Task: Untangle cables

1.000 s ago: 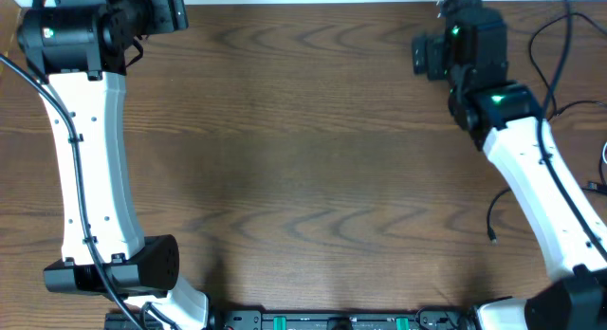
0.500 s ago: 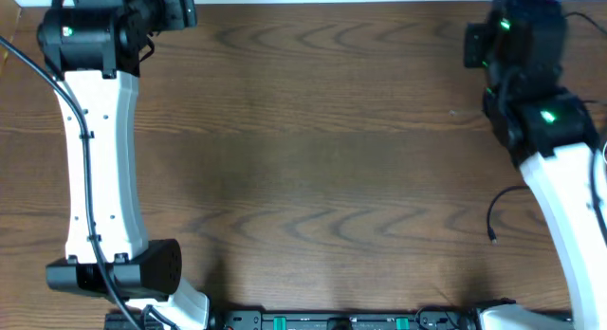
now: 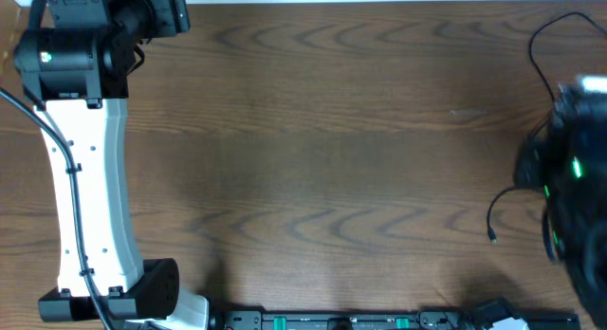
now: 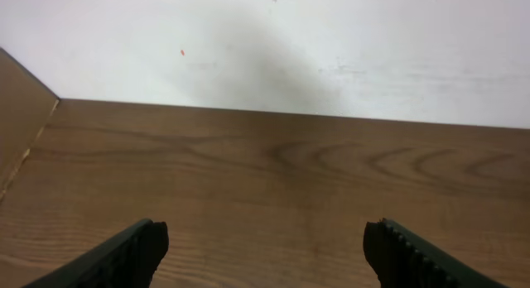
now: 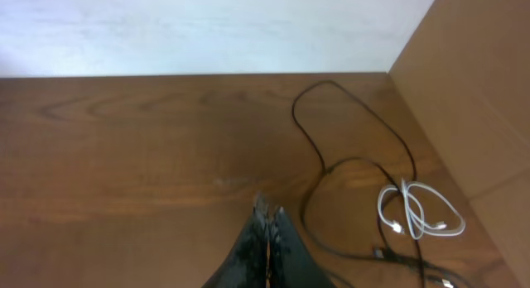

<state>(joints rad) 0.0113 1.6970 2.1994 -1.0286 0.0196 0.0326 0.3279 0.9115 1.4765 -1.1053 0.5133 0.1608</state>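
Observation:
In the right wrist view, a short white cable (image 5: 418,209) lies coiled at the right, crossed by long black cables (image 5: 315,147) that loop across the wooden table. My right gripper (image 5: 267,212) is shut with nothing between its fingers, hovering left of the cables and apart from them. From overhead, one black cable (image 3: 534,45) curves at the far right and another's plug end (image 3: 491,233) lies near the blurred right arm (image 3: 569,178). My left gripper (image 4: 265,247) stands open and empty over bare wood at the far left corner.
A white wall (image 4: 273,40) runs along the table's far edge. A brown cardboard side panel (image 5: 472,89) stands just right of the cables. Another brown panel (image 4: 16,131) closes the far left corner. The arms' bases (image 3: 341,320) sit at the near edge.
The right arm has swung from the far right corner back toward the near right edge and is blurred with motion. The left arm has only shifted slightly.

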